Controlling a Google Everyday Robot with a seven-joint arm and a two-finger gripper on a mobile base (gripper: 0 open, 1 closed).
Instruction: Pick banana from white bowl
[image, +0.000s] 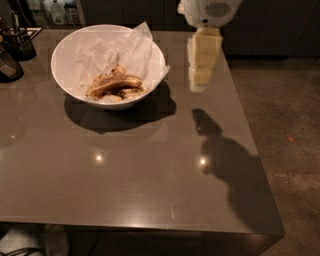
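The white bowl (61, 70) stands at the back left of the grey table (150, 180), lined with crumpled white paper (125, 50). The banana (115, 83), mottled brown, lies in the bottom of the bowl on the paper. My gripper (198, 85) hangs down from the white arm (207, 11) at the top, above the table and just right of the bowl's rim. It is clear of the bowl and holds nothing that I can see. Its shadow (220, 150) falls on the table to the right.
Small dark containers (19, 44) stand at the table's far left edge, one (8, 69) in front of the other. The table's right edge (250, 150) borders a concrete floor (290, 130). Dark cabinets run along the back.
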